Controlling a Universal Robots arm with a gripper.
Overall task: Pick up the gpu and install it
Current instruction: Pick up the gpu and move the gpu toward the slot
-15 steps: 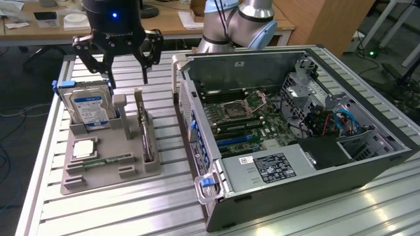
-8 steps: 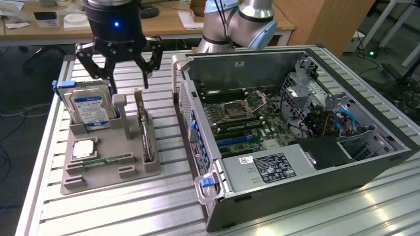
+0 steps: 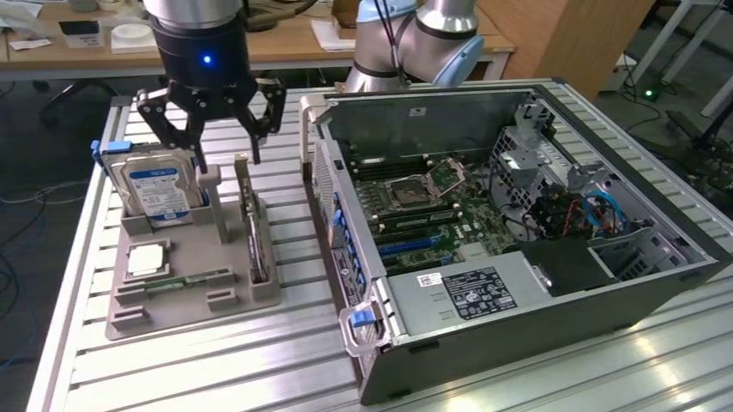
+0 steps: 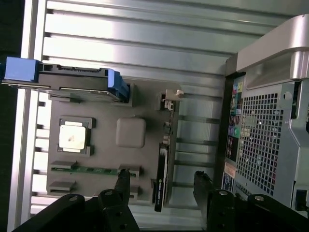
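The gpu (image 3: 254, 236) stands on edge in a slot of the grey holder tray (image 3: 189, 319), its pale bracket strip (image 3: 243, 176) pointing up at the far end. My gripper (image 3: 229, 159) hangs open just above that end, not touching the card. In the wrist view the gpu (image 4: 162, 169) is a thin dark edge, with the open gripper (image 4: 163, 187) straddling it and a black finger (image 4: 122, 182) on each side, clear of it. The open computer case (image 3: 504, 215) lies to the exterior view's right of the tray, motherboard (image 3: 441, 210) exposed.
On the same tray are a silver hard drive with a blue label (image 3: 158, 193), a square processor (image 3: 147, 257) and a narrow green memory stick (image 3: 189, 281). The case wall (image 4: 265, 140) stands close beside the tray. All rest on a slatted metal table (image 3: 229, 369).
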